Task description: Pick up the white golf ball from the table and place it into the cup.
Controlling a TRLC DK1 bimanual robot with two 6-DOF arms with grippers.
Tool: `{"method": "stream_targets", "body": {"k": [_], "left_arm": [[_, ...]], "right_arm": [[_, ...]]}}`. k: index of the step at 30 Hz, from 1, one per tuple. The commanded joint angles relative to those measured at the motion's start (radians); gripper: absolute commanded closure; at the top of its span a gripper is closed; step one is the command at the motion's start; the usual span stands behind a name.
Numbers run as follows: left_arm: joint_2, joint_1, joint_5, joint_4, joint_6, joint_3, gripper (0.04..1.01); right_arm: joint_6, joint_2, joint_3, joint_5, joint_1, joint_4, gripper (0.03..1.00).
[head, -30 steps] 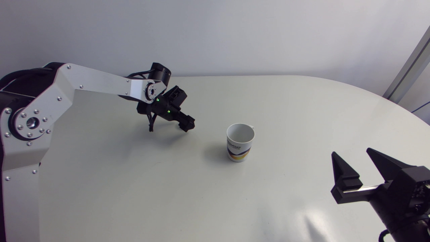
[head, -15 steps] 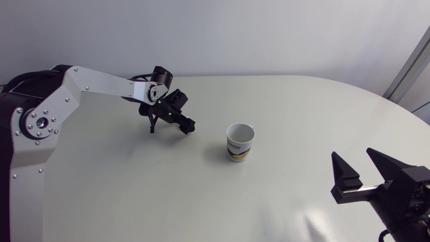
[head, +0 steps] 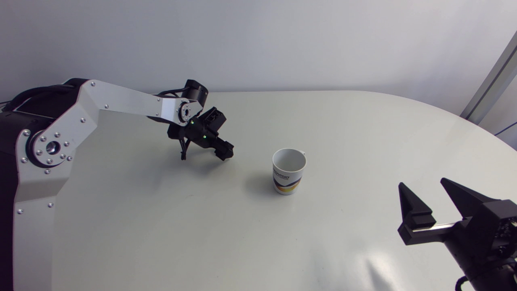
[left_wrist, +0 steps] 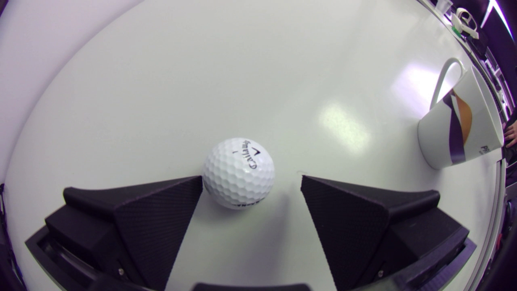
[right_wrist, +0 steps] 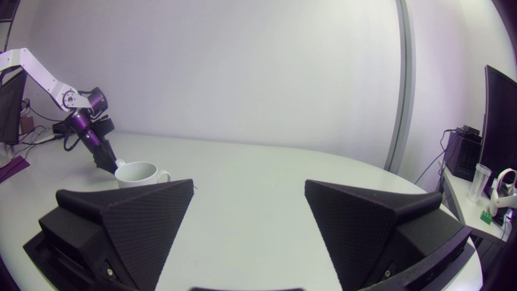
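The white golf ball [left_wrist: 238, 173] lies on the table between the fingers of my left gripper [left_wrist: 251, 178]. One finger [left_wrist: 161, 210] touches it and a gap separates it from the other finger [left_wrist: 347, 218], so the gripper is open. In the head view my left gripper [head: 225, 154] points down at the table left of the white cup [head: 288, 171], and the ball is hidden under it. The cup [left_wrist: 460, 125] stands upright and empty beside the gripper, handle away. My right gripper [head: 423, 182] hangs open and empty at the front right. In the right wrist view the cup [right_wrist: 137, 174] stands ahead of my right gripper [right_wrist: 248, 184].
The pale table [head: 331, 121] has a rounded far right edge. My left arm [head: 121, 103] spans the back left of it. Bare surface lies between the cup and my right gripper.
My left arm's upper links shifted slightly right and its gripper settled a little lower toward the table. The cup and my right arm have not moved.
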Motion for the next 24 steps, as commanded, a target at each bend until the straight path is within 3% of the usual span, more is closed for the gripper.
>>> {"method": "stream_targets", "body": {"k": [1,16,18,24], "left_arm": [[0.035,-0.001,-0.002,-0.011,-0.012,0.038,0.223],[0.052,-0.006,-0.002,-0.015,-0.006,0.050,0.225],[0.052,-0.006,-0.002,-0.015,-0.008,0.052,0.279],[0.059,-0.009,-0.002,-0.013,-0.008,0.058,0.280]], "right_arm": [[0.022,0.011,-0.035,-0.002,0.009,-0.030,0.067],[0.022,0.017,-0.035,-0.002,0.014,-0.030,0.067],[0.022,0.017,-0.035,-0.002,0.015,-0.030,0.067],[0.022,0.019,-0.035,-0.002,0.015,-0.030,0.067]]}}
